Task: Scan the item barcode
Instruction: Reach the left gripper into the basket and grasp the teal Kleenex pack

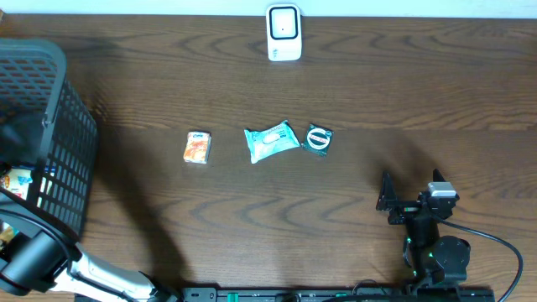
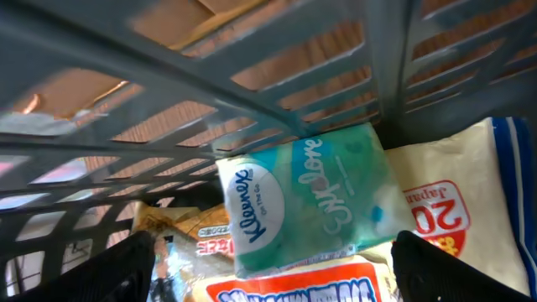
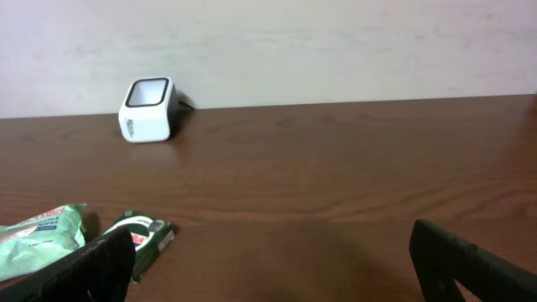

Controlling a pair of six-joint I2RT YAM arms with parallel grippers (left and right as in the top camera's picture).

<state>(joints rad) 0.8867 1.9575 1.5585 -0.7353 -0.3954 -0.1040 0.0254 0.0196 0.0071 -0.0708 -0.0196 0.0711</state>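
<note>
The white barcode scanner (image 1: 284, 32) stands at the table's far edge, also visible in the right wrist view (image 3: 147, 109). My left gripper (image 2: 274, 243) is down inside the dark mesh basket (image 1: 50, 126), open, its fingers wide apart on either side of a teal Kleenex tissue pack (image 2: 310, 197) without touching it. That pack lies on a packet with a red label (image 2: 294, 285). My right gripper (image 1: 411, 183) hovers open low over the table at the front right, nothing between its fingers (image 3: 436, 252).
An orange packet (image 1: 197, 147), a pale green wipes pack (image 1: 271, 141) and a small dark green box (image 1: 318, 138) lie in a row mid-table. A white bag with red and blue print (image 2: 457, 210) and other packets fill the basket.
</note>
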